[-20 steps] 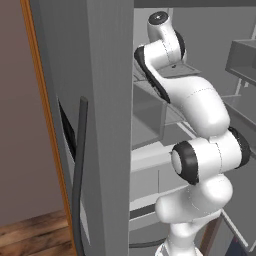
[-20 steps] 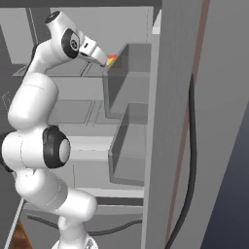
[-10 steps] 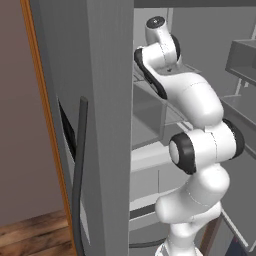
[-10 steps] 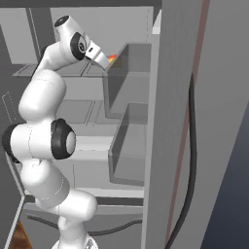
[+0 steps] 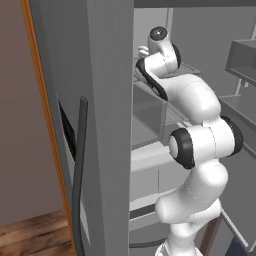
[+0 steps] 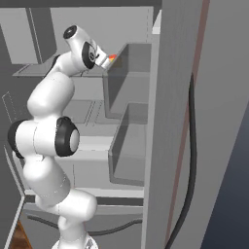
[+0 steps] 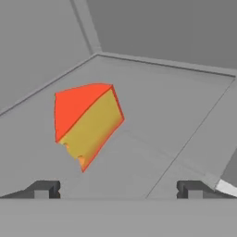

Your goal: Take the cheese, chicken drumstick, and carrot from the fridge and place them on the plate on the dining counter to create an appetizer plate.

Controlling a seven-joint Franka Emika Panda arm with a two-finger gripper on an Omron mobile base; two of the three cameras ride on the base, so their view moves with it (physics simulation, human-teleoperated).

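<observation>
1. The cheese [image 7: 88, 122] lies on a grey fridge shelf [image 7: 176, 120] near its back corner, bare shelf all round.
2. The gripper [image 7: 118, 190] is spread wide, short of the cheese.
3. The right base view shows a sliver of cheese by a door bin [image 6: 129, 73].

Glossy white rounded arm [image 5: 200, 150] with dark joints.

Legible text, labels, brands, numbers, signs: none. The fridge [image 5: 100, 100] door and walls are plain grey; the cheese [image 7: 88, 122] on its shelf carries no label or mark.
</observation>
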